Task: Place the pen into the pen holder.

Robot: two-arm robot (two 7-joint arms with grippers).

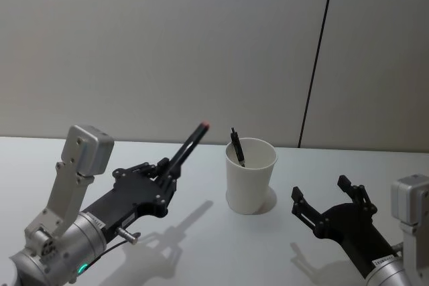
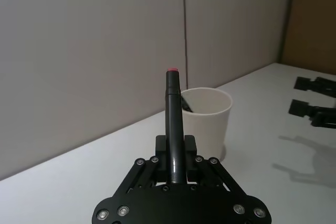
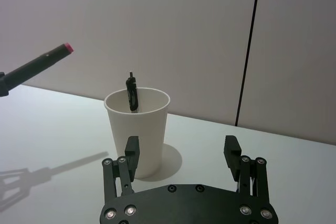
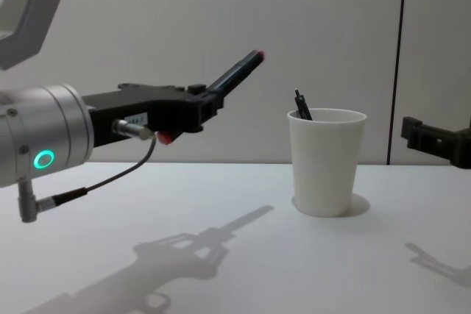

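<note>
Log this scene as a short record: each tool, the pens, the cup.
left tool: shut on held pen, raised over the table, left of paper cup
held pen: black, red end, tilted up toward paper cup, not inside
paper cup: white, upright on table
second pen: black, standing in paper cup
right tool: open, empty, right of paper cup
</note>
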